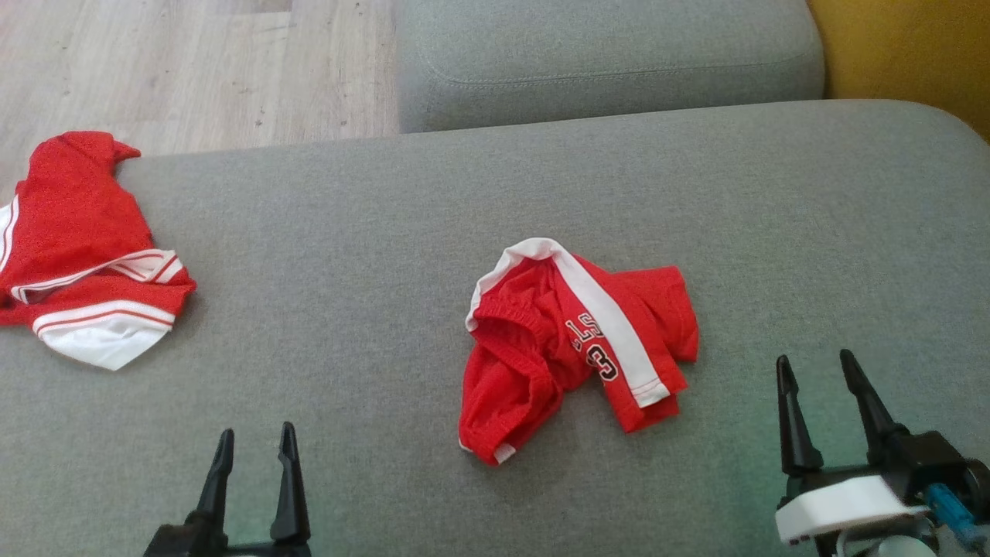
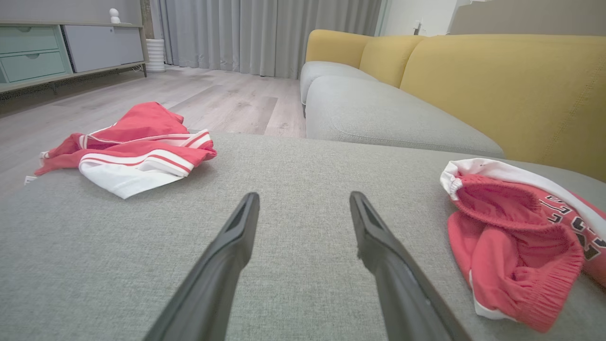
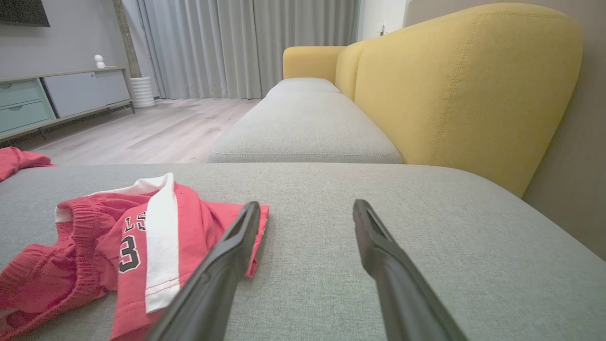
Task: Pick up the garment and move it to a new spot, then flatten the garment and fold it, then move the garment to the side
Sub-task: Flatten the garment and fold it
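Task not begun: the garment lay crumpled, with both grippers empty.
The garment sat bunched in the middle of the grey seat cushion, neither lifted nor flattened, so picking up, spreading, folding and moving aside all appeared left to do. The left gripper and right gripper hovered over the cushion's near side, fingers spread apart, the right one nearer the garment. A second garment lay well apart at the left edge, and nothing seemed to block the reach.

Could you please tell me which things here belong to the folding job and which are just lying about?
Job, likely:
crumpled red shorts
left gripper, right gripper, both open
grey seat

Lying about:
red-and-white garment at left edge
yellow backrest
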### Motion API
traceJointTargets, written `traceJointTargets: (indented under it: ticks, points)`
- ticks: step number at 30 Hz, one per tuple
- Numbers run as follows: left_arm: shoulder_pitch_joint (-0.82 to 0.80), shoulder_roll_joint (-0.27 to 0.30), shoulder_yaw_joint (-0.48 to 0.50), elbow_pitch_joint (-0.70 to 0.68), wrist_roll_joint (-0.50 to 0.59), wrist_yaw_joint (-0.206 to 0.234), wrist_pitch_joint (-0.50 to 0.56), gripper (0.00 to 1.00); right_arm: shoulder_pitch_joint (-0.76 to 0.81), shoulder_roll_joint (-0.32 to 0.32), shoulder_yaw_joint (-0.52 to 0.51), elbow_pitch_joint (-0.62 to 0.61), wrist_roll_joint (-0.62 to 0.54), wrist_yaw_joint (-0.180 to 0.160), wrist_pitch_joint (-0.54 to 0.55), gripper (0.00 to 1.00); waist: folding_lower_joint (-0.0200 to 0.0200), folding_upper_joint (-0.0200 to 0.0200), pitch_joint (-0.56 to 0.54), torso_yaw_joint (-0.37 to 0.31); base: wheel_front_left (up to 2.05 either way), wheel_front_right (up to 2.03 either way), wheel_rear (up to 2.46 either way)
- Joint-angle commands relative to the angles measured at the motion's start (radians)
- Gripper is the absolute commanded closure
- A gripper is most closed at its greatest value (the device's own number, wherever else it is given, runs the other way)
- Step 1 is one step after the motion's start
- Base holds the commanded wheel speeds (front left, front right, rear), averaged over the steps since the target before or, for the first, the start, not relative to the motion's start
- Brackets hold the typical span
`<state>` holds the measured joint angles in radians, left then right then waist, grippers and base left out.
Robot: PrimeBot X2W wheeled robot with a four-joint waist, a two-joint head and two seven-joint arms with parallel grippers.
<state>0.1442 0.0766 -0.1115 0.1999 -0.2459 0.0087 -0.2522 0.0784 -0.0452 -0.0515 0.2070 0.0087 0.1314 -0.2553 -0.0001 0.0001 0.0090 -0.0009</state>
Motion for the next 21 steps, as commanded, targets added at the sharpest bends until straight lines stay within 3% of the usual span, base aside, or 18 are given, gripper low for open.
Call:
traceJointTargets:
  ticks: [1, 12, 18, 21]
  points:
    - [-0.031, -0.007, 0.048, -0.024, 0.012, -0.010, -0.009, 0.00, -0.022, -0.005, 0.029, -0.026, 0.007, -0.001, -0.006, 0.00, 0.0001, -0.0001, 0.001, -0.001, 0.00, 0.00, 0.00]
    - [-0.049, -0.024, 0.062, 0.013, 0.023, -0.055, -0.009, 0.00, -0.033, -0.005, 0.054, -0.013, 0.007, -0.001, -0.006, 0.00, 0.0001, -0.0001, 0.013, -0.014, 0.00, 0.00, 0.00]
    - [-0.150, -0.025, -0.006, 0.072, -0.016, -0.099, -0.009, 0.00, -0.057, -0.005, 0.066, -0.013, 0.005, -0.001, -0.006, 0.00, 0.0001, -0.0001, 0.040, -0.029, 0.00, 0.00, 0.00]
    - [-0.249, -0.026, -0.064, 0.099, -0.099, -0.117, 0.019, 0.00, -0.074, -0.005, 0.079, -0.014, 0.004, -0.001, -0.006, 0.00, 0.0001, -0.0001, 0.058, -0.045, 0.00, 0.00, 0.00]
